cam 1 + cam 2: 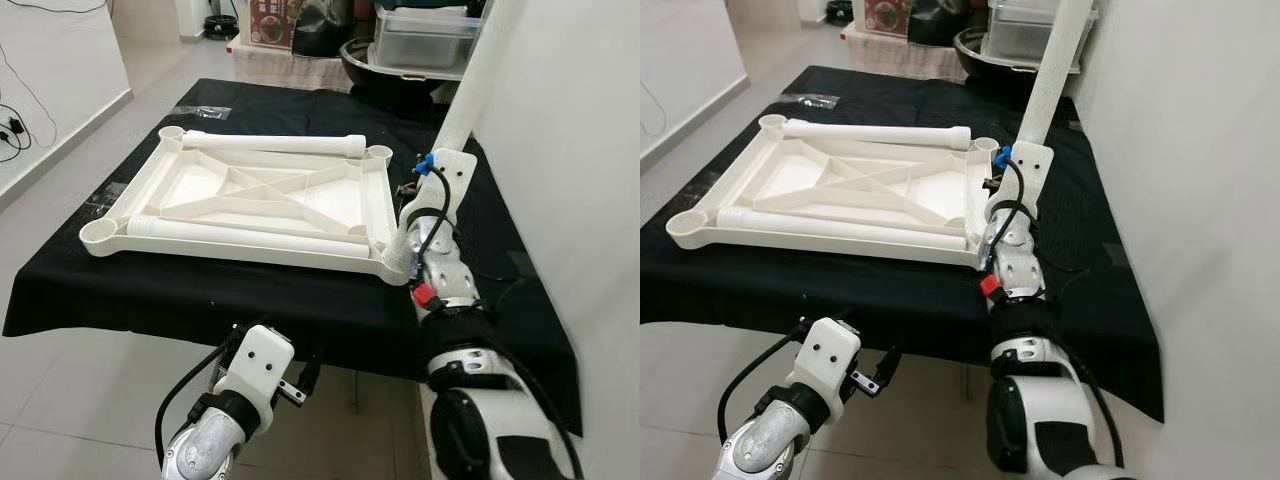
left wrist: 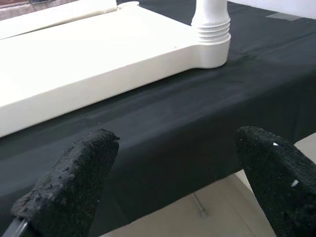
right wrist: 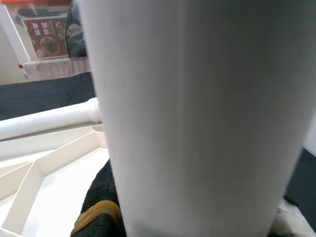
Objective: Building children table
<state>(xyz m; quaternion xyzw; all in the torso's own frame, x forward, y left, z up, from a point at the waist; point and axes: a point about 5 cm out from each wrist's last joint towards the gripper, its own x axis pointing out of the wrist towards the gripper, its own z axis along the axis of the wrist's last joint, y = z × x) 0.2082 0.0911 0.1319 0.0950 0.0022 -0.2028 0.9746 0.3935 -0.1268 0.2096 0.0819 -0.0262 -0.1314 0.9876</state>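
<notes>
1. Nearest to us, our left gripper [image 1: 300,385] is held just in front of the table's front edge, at about table-top height, fingers [image 2: 74,187] spread apart with nothing between them.
2. Our right gripper [image 1: 412,250] sits at the near right corner of the upturned white tabletop [image 1: 270,195], closed around a white leg [image 1: 475,90] that stands leaning slightly in that corner socket; the left wrist view shows its ribbed base seated in the socket.
3. Two more legs lie loose on the tabletop: one along the far edge [image 1: 275,143], one along the near edge [image 1: 240,232].
4. We judge the main risk to be the leaning leg: if it is pushed or twisted off-axis, it may jam in the socket or drag the whole tabletop across the cloth, which looks free to slide.
5. Letting go before the leg is fully seated could let it topple toward the wall on our right.
6. The loose legs could roll if the tabletop shifts.
7. Our right fingers themselves are hidden behind the wrist, and the leg's top is cut off by the frame.
8. Whether the leg is seated all the way down, we cannot tell.
</notes>
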